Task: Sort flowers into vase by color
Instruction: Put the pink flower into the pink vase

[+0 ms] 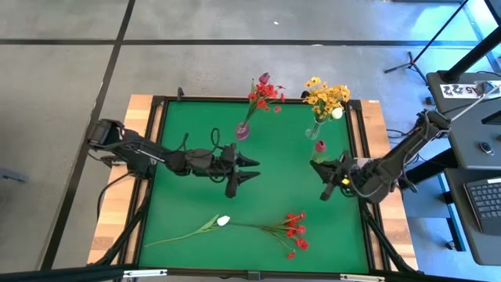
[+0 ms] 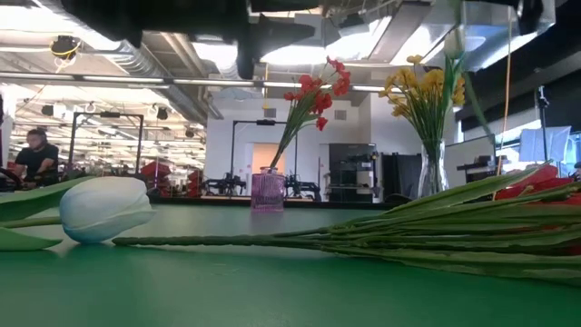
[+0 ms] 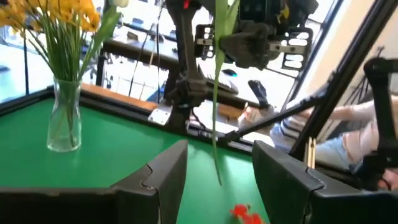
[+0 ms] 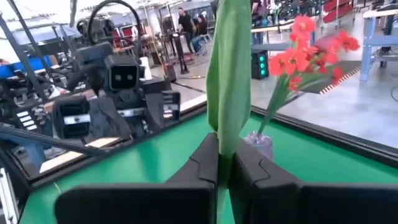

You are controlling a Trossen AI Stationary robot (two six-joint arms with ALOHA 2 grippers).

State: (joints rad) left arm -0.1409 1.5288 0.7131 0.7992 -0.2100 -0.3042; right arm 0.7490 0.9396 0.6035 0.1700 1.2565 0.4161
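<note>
My right gripper is at the table's right side, shut on a dark pink-red tulip. A pink vase at the far middle holds red sprays and a dark tulip. Right of it, a clear vase holds yellow-orange sprays and a white tulip. A white tulip and a red spray lie flat near the front edge. My left gripper hovers open over the table's middle, its fingers pointing toward the right gripper with nothing between them. My right gripper pinches the tulip's green stem and leaf between its two fingers, part-way up the stem. The fingers lie level and across the stem. The tulip stands nearly upright, and the stem's lower end hangs free above the table.
Raised black rails and wooden borders frame the green mat. The stems of the lying flowers stretch across the near part of the table. A desk with a keyboard stands beyond the right edge. People show in the room behind.
</note>
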